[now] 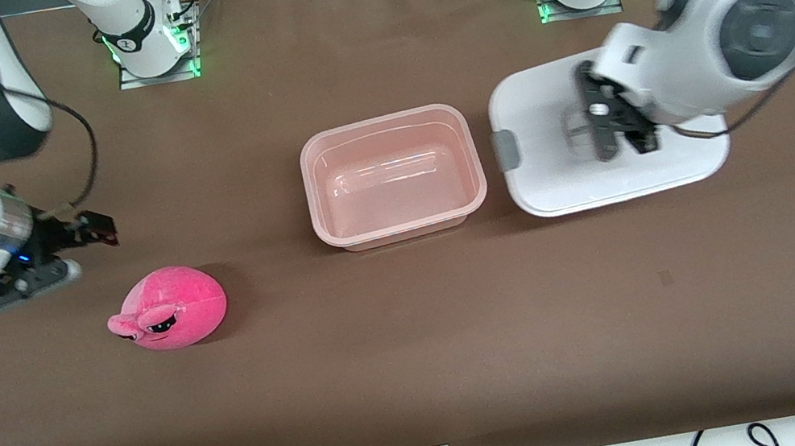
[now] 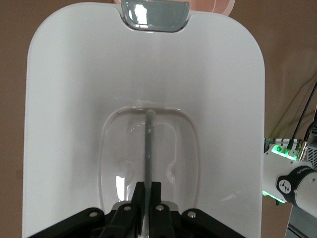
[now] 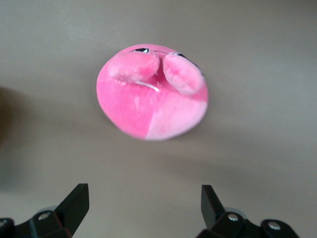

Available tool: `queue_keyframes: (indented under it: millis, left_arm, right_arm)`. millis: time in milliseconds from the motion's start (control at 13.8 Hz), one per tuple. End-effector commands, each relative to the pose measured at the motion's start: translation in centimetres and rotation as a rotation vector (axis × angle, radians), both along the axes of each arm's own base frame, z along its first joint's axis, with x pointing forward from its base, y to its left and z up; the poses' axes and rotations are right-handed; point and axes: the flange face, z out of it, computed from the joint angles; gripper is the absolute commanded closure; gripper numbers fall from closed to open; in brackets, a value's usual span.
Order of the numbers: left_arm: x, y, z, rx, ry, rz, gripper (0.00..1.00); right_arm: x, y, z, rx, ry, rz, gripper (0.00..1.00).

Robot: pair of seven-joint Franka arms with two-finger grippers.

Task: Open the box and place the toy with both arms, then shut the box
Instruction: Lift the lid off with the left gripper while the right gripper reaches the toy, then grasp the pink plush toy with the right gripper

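Front view shows one translucent pale pink plastic tub point(image 1: 393, 177), open and empty, at the middle of the brown tabletop point(image 1: 423, 366). Its one white rounded-rectangular lid point(image 1: 606, 129) is held up in the air beside it, toward the left arm's end, one grey clip point(image 1: 505, 149) facing the tub. One round hot-pink plush toy point(image 1: 167, 308) sits toward the right arm's end, nearer the camera than the tub. Left tool point(image 1: 613, 124) points down onto the lid, fingers pinched on the lid's clear recessed handle point(image 2: 147, 148). Right tool point(image 3: 143, 208) hovers beside the toy, fingers spread wide and holding nothing.
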Motion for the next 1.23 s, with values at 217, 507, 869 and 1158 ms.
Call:
queue_keyframes:
  millis: [217,507,869,1158]
  left_arm:
    - [1.3,13.1,-0.2,-0.054,0.034,0.037,1.00]
    - [1.5,15.9,-1.0,-0.048,0.044,0.075,1.00]
    - [1.5,16.2,-1.0,-0.043,0.042,0.084,1.00]
    - [1.5,15.9,-1.0,-0.041,0.042,0.084,1.00]
  right_arm:
    - [1.8,0.6,-9.8,0.036,-0.044,-0.029,0.00]
    - [2.7,2.2,-11.6,0.054,-0.088,-0.023,0.17]
    - [2.7,2.4,-11.9,0.054,-0.095,-0.019,1.00]
    - [2.6,4.2,-9.5,0.061,-0.121,0.044,1.00]
